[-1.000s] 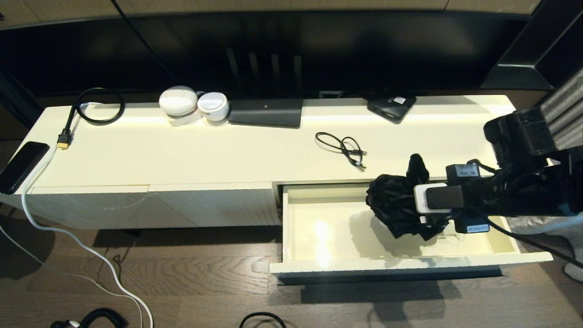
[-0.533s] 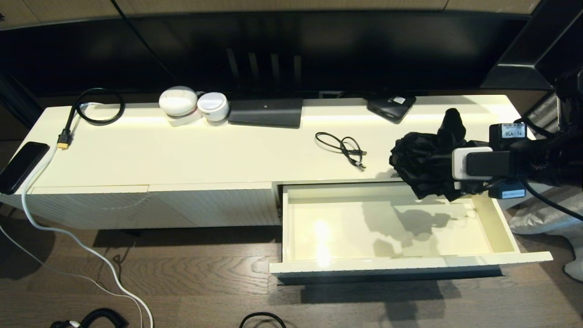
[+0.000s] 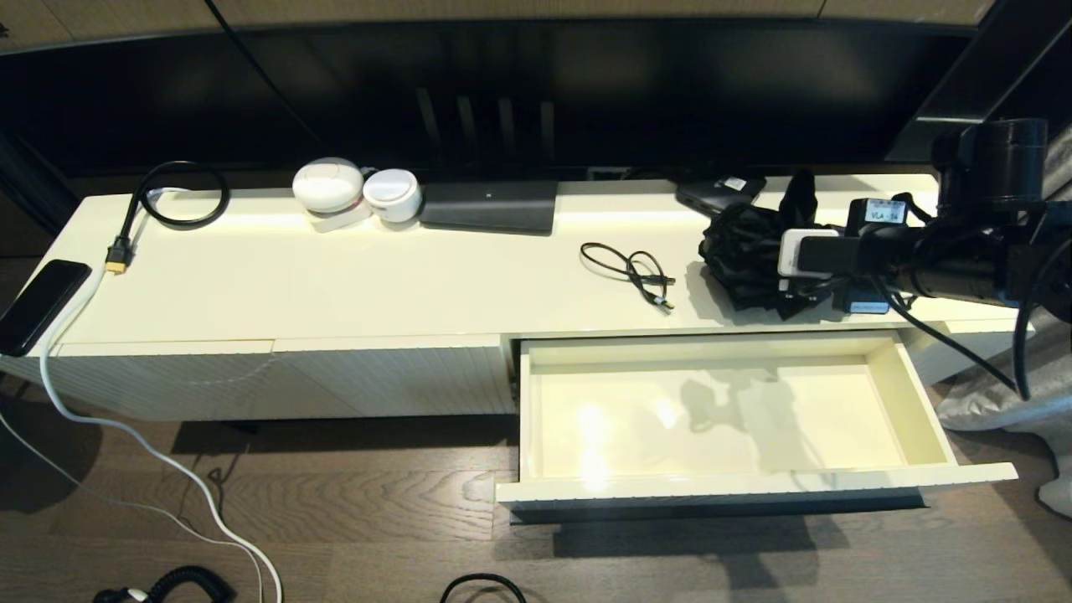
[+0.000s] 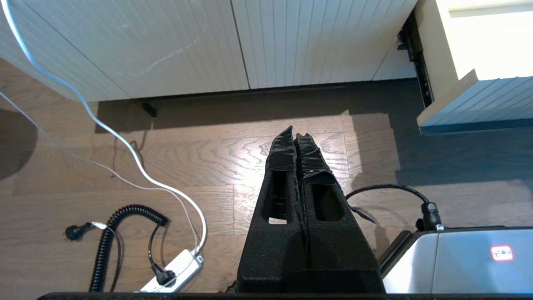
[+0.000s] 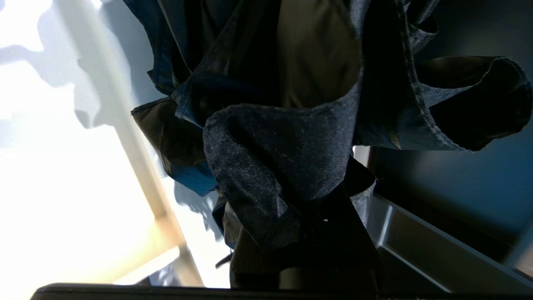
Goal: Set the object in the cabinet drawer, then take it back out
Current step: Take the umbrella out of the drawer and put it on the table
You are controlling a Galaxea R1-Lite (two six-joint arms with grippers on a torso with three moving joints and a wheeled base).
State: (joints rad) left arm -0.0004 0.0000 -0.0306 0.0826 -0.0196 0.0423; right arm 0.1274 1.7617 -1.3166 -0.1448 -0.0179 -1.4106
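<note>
A crumpled black cloth (image 3: 745, 260) hangs over the cabinet top (image 3: 419, 285) at the right, behind the drawer, and fills the right wrist view as dark folds (image 5: 283, 166). My right gripper (image 3: 783, 276) is shut on the cloth; its fingers are hidden under the fabric. The cabinet drawer (image 3: 720, 486) stands pulled out, its glossy cream inside bare. Its corner (image 4: 466, 100) shows in the left wrist view. My left gripper (image 4: 295, 133) is shut on nothing and hangs low over the wooden floor, left of the drawer, out of the head view.
On the cabinet top lie a black USB cable (image 3: 632, 272), a small black device (image 3: 720, 197), a flat dark box (image 3: 490, 207), two white round gadgets (image 3: 356, 194) and a black phone (image 3: 38, 306). Cables and a power strip (image 4: 175, 271) lie on the floor.
My right gripper has lifted the black cloth up out of the drawer and carried it back over the cabinet top. The drawer now holds nothing.
</note>
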